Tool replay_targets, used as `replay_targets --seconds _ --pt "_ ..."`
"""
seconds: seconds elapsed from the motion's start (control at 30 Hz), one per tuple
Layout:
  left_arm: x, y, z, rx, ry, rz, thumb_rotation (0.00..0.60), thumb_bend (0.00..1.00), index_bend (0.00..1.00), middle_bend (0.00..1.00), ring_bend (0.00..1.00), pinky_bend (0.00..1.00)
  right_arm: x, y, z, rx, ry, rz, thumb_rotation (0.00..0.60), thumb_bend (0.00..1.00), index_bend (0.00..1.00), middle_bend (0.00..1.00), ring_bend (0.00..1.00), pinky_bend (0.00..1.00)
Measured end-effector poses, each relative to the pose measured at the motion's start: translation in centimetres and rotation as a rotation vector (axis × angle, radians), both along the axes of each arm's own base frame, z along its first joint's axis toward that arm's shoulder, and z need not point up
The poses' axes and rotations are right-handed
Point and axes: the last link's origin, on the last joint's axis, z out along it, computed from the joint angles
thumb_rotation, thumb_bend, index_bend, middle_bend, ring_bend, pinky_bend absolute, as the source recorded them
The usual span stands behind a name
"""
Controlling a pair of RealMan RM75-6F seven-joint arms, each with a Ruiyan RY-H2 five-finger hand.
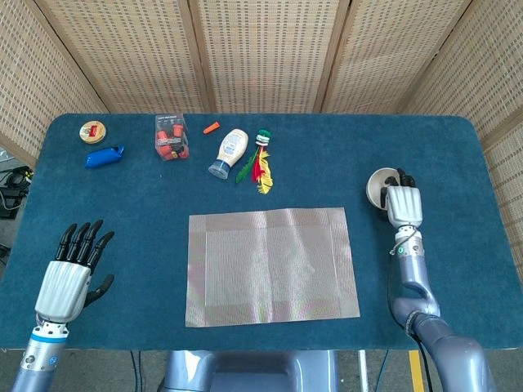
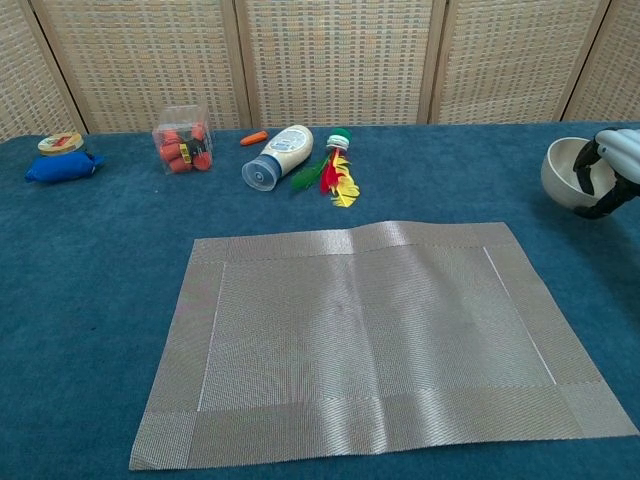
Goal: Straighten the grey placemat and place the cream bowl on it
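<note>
While the right hand (image 1: pixel 404 204) grips the bowl (image 1: pixel 380 185) at the right side of the table (image 1: pixel 458 155), fingers hooked over its rim, the bowl is tipped, its opening turned away from the mat (image 1: pixel 271 265); in the chest view the bowl (image 2: pixel 568 176) looks raised and tilted at the far right edge, the hand (image 2: pixel 612 170) wrapped on its near rim. Well apart from it, the mat lies flat and squared in the middle of the blue cloth, with a slight ripple along its far edge in the chest view (image 2: pixel 370 335). Near the left corner the left hand (image 1: pixel 72 269) rests released, fingers spread, holding nothing. Along the far side stand a small tin (image 1: pixel 93 131), a blue pouch (image 1: pixel 104 156), a clear box (image 1: pixel 171 136) of red pieces, a white bottle (image 1: pixel 229 151) lying on its side, a feather toy (image 1: pixel 259 157) just right of it, and an orange bit (image 1: pixel 211 126).
</note>
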Motion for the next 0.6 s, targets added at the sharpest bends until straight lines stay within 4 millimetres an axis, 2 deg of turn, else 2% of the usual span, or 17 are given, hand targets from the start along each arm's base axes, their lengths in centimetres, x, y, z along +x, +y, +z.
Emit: replay_targets --seconds 0.43,0.6 --pt "0.17 -0.07 0.04 0.001 -0.008 -0.009 0.600 0.26 0.14 0.00 0.00 0.00 0.12 0.41 0.06 -0.003 0.014 0.029 0.600 0.48 0.74 0.37 0.12 0.22" --pt "0.21 -0.11 0.23 0.008 -0.011 -0.014 0.600 0.26 0.16 0.00 0.00 0.00 0.78 0.69 -0.06 -0.006 0.014 0.067 0.600 0.48 0.74 0.37 0.12 0.22"
